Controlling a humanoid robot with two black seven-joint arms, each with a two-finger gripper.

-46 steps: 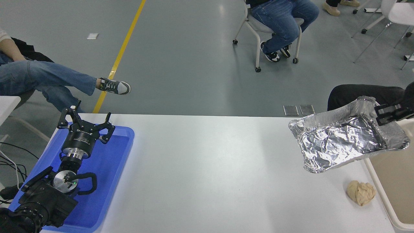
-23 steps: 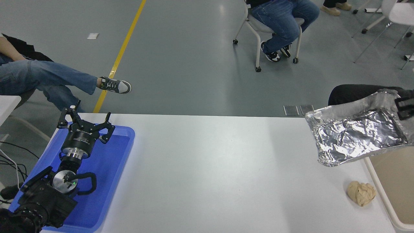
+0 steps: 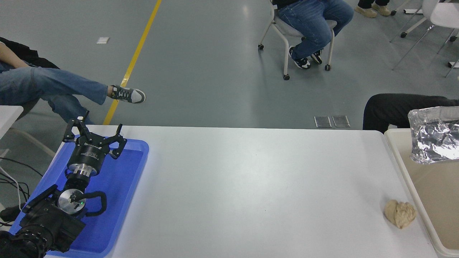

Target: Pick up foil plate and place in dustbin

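The shiny crinkled foil plate (image 3: 435,135) hangs at the right edge of the picture, above the opening of the cream-beige dustbin (image 3: 398,157). Only its left part shows; the rest is cut off by the frame edge. The right gripper is out of view past that edge. The left arm is parked at the lower left, its gripper (image 3: 94,134) open and empty over the blue tray (image 3: 127,179).
A small tan crumpled paper ball (image 3: 400,213) lies on the white table (image 3: 251,186) near the dustbin's rim. People sit on chairs beyond the table's far side, and a dark-trousered knee (image 3: 391,107) is close to the far right corner.
The foil plate has moved to the right, from over the table's right end to above the dustbin. The right gripper has left the picture. The left arm has not moved.
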